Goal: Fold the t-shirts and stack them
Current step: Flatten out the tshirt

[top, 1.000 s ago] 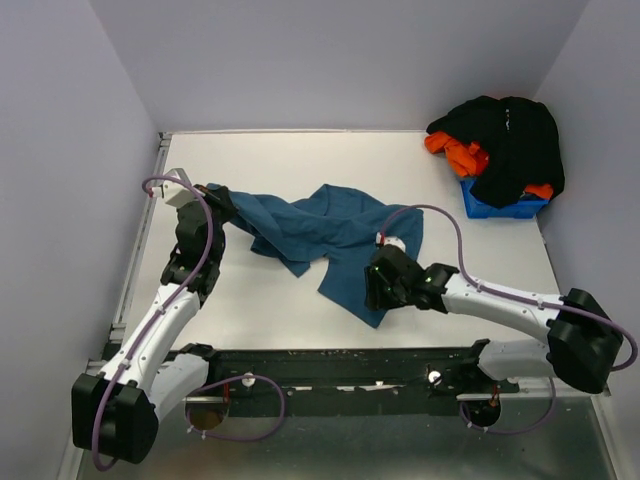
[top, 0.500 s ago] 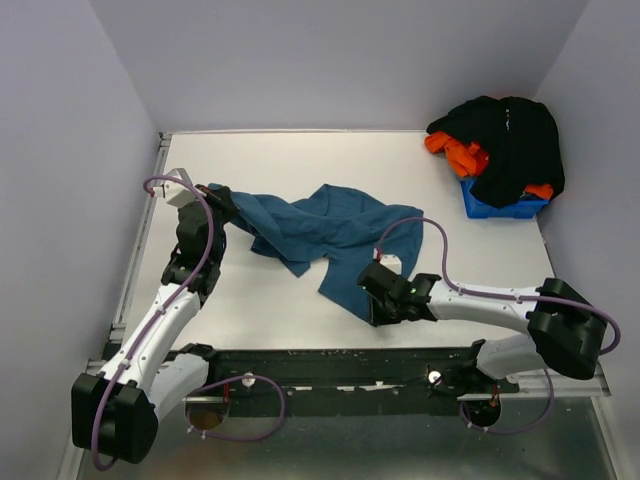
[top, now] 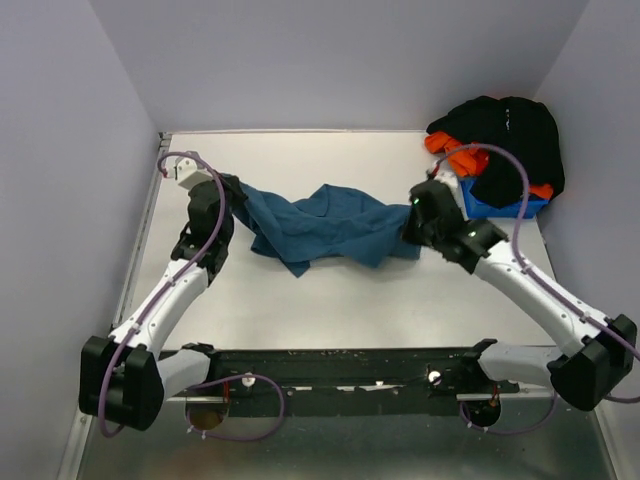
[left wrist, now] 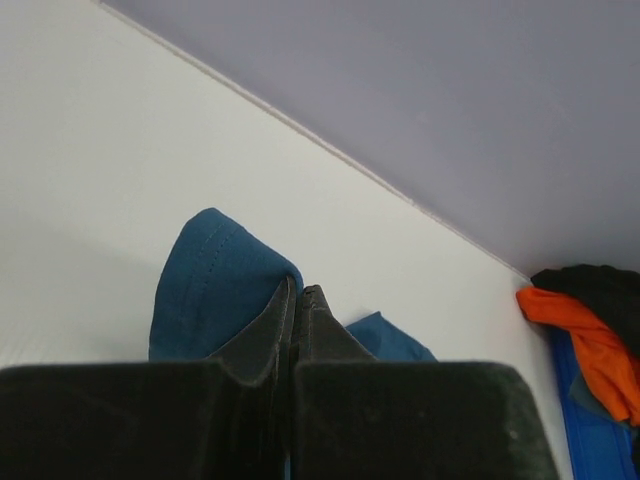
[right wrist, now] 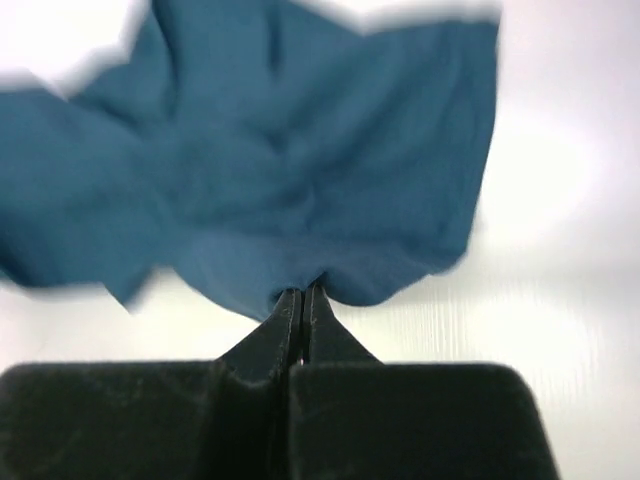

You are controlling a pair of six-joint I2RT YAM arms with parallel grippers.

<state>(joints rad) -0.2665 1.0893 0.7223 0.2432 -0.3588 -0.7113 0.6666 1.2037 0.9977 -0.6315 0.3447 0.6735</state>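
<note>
I hold one teal t-shirt [top: 320, 225] stretched between left pincer [top: 232, 192] and right pincer [top: 408, 234], both clamped on its edges; black and orange shirts [top: 512, 140] heap on one bin [top: 492, 206].

shirt [top: 320, 225] stretched between left gripper [top: 232, 192] and right gripper [top: 408, 232], one end pinched in each | its middle lies on table [top: 330, 310] | bin [top: 495, 208] just right of right gripper, slightly behind | heap of shirts [top: 515, 140] in and over bin
</note>
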